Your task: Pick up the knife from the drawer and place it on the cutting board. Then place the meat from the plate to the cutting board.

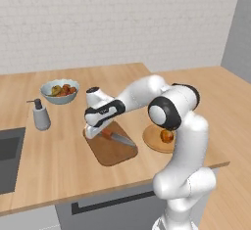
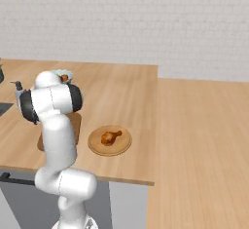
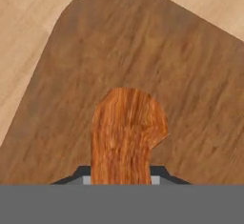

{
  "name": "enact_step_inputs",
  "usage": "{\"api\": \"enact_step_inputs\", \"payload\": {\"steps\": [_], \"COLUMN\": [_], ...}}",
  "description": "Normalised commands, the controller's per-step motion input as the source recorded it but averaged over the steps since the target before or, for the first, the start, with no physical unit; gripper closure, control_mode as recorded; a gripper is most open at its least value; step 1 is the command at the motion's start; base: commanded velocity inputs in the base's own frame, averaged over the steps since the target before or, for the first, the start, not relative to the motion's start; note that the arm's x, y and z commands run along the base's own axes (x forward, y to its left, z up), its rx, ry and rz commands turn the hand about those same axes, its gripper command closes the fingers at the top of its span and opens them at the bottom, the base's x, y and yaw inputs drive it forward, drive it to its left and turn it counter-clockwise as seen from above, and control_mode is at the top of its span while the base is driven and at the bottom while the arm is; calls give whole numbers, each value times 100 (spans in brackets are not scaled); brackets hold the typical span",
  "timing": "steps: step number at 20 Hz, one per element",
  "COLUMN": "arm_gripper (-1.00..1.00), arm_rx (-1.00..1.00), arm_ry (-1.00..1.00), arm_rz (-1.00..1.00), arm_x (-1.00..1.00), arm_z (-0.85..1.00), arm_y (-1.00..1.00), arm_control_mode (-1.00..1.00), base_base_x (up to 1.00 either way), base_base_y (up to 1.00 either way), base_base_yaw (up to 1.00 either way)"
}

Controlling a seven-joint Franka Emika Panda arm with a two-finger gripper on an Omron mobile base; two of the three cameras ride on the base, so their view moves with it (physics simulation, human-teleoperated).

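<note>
The gripper (image 1: 96,132) is clamped on the reddish-orange handle of the knife (image 1: 117,138), whose blade lies on the cutting board (image 1: 109,151), while the meat (image 2: 111,137) sits on the round plate (image 2: 122,147) just beside that board on the counter (image 1: 59,160).

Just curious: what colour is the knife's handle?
Reddish-orange with a wood grain, on the knife; the hand view shows it best.
</note>
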Motion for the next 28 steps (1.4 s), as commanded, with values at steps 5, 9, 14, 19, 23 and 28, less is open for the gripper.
{"api": "enact_step_inputs", "payload": {"steps": [5, 9, 14, 19, 23, 28], "arm_gripper": [100, 100, -100, -100, -100, -100], "arm_rx": [-10, -1, 6, 13, 21, 21], "arm_ry": [6, -17, -34, -33, -31, -27], "arm_rz": [0, 4, 3, 0, 0, -1], "arm_x": [80, -2, -36, -37, -1, -6], "arm_z": [-22, -51, -37, -2, 20, 96], "arm_y": [7, -19, -47, -60, -22, 2], "arm_control_mode": [-100, -100, -100, -100, -100, -100], "base_base_x": [0, 0, 0, 0, 0, 0], "base_base_y": [0, 0, 0, 0, 0, 0], "base_base_yaw": [0, 0, 0, 0, 0, 0]}}
